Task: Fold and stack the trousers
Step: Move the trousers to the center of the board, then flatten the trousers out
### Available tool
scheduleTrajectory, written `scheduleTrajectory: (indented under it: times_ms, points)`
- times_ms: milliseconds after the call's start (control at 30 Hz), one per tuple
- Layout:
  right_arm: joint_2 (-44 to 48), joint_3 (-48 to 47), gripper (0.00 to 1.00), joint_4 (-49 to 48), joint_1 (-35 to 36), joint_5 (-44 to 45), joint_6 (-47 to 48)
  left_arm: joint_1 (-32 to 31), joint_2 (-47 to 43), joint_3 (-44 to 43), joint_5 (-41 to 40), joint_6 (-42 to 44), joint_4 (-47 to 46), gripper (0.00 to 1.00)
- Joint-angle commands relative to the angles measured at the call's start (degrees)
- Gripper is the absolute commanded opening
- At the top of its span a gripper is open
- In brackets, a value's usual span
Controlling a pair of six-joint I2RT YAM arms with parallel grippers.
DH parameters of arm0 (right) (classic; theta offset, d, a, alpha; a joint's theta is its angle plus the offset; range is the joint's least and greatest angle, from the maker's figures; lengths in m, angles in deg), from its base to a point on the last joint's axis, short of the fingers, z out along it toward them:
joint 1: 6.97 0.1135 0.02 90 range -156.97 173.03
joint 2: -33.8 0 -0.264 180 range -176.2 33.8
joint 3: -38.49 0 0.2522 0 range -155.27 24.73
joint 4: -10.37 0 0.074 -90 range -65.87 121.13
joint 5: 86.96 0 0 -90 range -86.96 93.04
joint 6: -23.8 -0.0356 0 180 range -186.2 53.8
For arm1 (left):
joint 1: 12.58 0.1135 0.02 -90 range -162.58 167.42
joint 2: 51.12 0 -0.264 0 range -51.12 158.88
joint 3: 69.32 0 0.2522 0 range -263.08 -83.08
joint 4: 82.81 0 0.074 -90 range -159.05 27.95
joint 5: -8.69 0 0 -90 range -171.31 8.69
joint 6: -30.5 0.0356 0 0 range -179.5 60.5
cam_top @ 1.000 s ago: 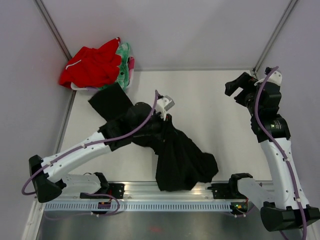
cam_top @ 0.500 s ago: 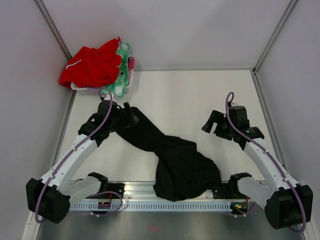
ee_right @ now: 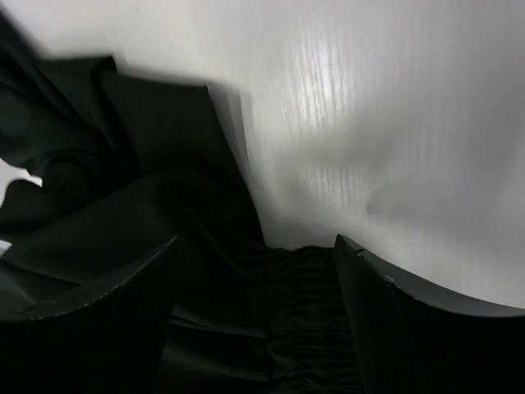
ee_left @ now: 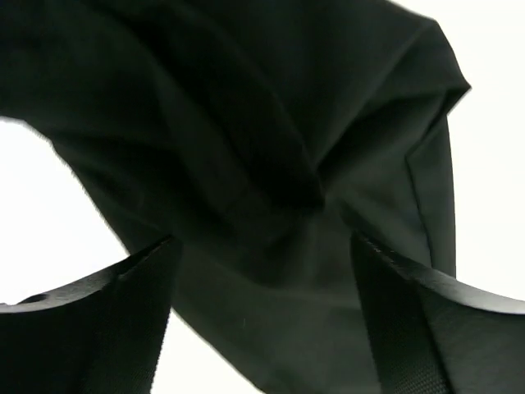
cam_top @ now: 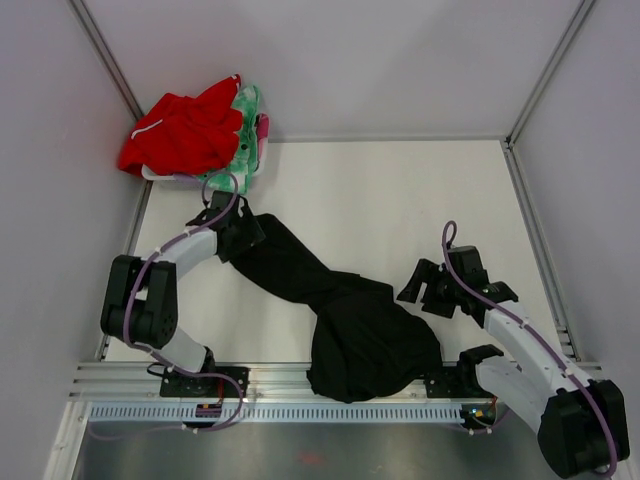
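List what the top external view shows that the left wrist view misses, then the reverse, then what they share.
Top external only: the red garment with white trim, the green-and-pink patterned cloth beside it, the right gripper, and the full sprawl of the black soft-fabric trousers toward the near edge. Left wrist only: close-up folds and a hem edge of that fabric, seen between the open fingers of the left gripper. Both: the trousers lying on the white table.

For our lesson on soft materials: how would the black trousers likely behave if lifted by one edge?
Probably floppy: the trousers lie in deep creased folds. Likely to sag and trail if lifted, since one end drapes over the near rail.
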State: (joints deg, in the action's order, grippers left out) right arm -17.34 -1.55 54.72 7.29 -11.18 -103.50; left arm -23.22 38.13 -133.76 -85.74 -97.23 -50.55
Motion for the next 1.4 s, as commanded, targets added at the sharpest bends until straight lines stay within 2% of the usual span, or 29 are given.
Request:
scheduleTrajectory:
  times_ms: [0,33,100,133,200,233,267,333,367,467,500,533,567,667,733,833,933,1000,1133,1167,1200,1267,1300,1367]
  points:
    - [-0.02,2.11,0.81,-2.81,1.82,-5.55,-2.95,0.0,3.38,-3.28,0.21,-0.59,-5.23,0.86]
    - [-0.11,2.11,0.78,-2.9,3.04,-5.64,-2.96,0.09,4.6,-3.46,1.16,-0.5,-5.49,0.72]
    - [-0.72,1.94,0.73,-3.51,4.45,-5.21,-2.69,0.09,5.14,-3.12,2.05,-0.58,-6.9,0.51]
    - [-1.07,1.94,0.71,-3.87,5.59,-5.12,-2.87,0.0,5.4,-3.03,2.49,-0.67,-7.34,0.29]
    - [-2.3,2.11,0.6,-5.09,6.65,-5.2,-3.22,0.0,5.41,-3.73,4.07,-0.32,-7.52,0.09]
    - [-2.74,2.11,0.46,-5.54,7.61,-5.21,-3.65,0.0,4.97,-4.08,5.99,0.38,-7.34,0.02]
    - [-3.09,2.11,0.36,-6.06,8.06,-5.29,-4.01,0.0,4.62,-4.6,7.31,0.9,-7.34,0.02]
    - [-3.97,1.07,0.07,-7.21,8.24,-5.12,-4.71,0.0,2.87,-4.87,10.65,3.27,-7.43,0.02]
    - [-4.15,-0.16,0.0,-6.86,8.24,-4.16,-4.54,0.09,-0.36,-4.78,13.71,3.89,-7.43,0.02]
    - [-4.24,-8.23,0.0,-5.98,8.24,3.12,-2.87,0.0,-7.4,-4.17,16.12,5.56,-5.85,0.02]
    - [-4.76,-10.87,0.0,-5.46,8.15,5.58,-2.0,0.0,-12.65,-4.6,16.03,5.92,-4.89,0.02]
    - [-5.29,-17.25,0.0,-4.93,8.24,8.04,-1.12,0.0,-15.14,-5.22,15.85,6.7,-2.36,0.02]
    - [-6.16,-20.96,0.0,-4.05,8.06,12.94,0.8,0.0,-17.6,-5.92,14.98,6.97,-0.68,0.02]
    - [-10.29,-34.07,0.0,0.68,8.06,20.51,3.81,-0.09,-26.83,-9.52,12.61,8.2,5.81,0.02]
    - [-11.36,-39.43,0.0,3.25,8.06,22.65,6.53,-0.09,-32.46,-11.46,8.07,8.56,9.51,0.02]
    - [-8.99,-39.38,0.0,3.6,8.06,29.75,8.56,-0.09,-37.03,-11.55,2.08,9.52,17.08,0.02]
    - [-8.02,-36.22,0.0,6.14,8.06,36.44,7.34,0.0,-37.83,-8.31,2.92,9.96,22.01,0.02]
    - [-7.84,-31.41,0.0,7.99,8.06,36.64,5.15,-0.09,-38.53,-1.13,4.16,8.48,22.11,0.02]
    - [-7.93,-24.79,0.0,12.99,7.97,32.24,0.83,0.0,-40.11,5.13,6.18,5.66,22.01,0.02]
    - [-7.41,-23.65,0.03,16.31,7.97,32.15,0.3,0.0,-40.64,7.41,5.92,5.31,22.1,0.02]
    - [-6.97,-22.07,0.24,17.56,7.97,31.28,0.3,0.0,-41.26,8.22,5.22,4.61,22.36,0.02]
    - [-5.21,-22.23,0.47,20.12,7.97,30.31,2.66,-0.09,-42.41,9.63,4.69,4.34,22.54,0.02]
    - [-4.59,-24.06,0.72,20.3,8.06,29.95,3.8,-0.09,-42.41,9.46,4.69,4.34,22.8,0.02]
    - [-3.62,-29.05,0.9,18.73,7.97,29.42,7.05,0.0,-41.27,7.44,4.78,4.25,23.33,0.03]
